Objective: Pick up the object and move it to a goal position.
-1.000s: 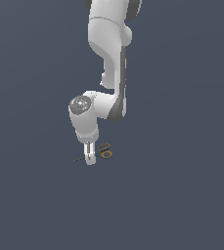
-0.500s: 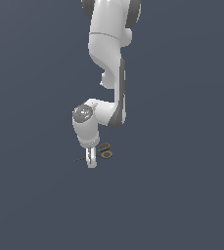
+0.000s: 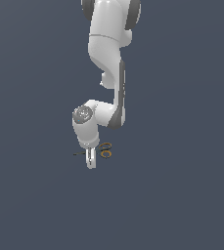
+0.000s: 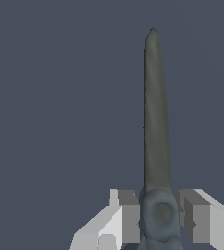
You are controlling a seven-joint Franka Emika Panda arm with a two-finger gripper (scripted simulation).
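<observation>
Gripper (image 3: 90, 164) is low on the worktop (image 3: 182, 195), fingers (image 4: 125, 217) narrow, hugging the scissors (image 4: 156, 146) at the pivot, blades poking out.

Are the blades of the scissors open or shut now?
Shut: in the wrist view the scissors show one narrow dark blade shape ending in a single tip, with no gap. The tool has a finger on each side of the pivot.
</observation>
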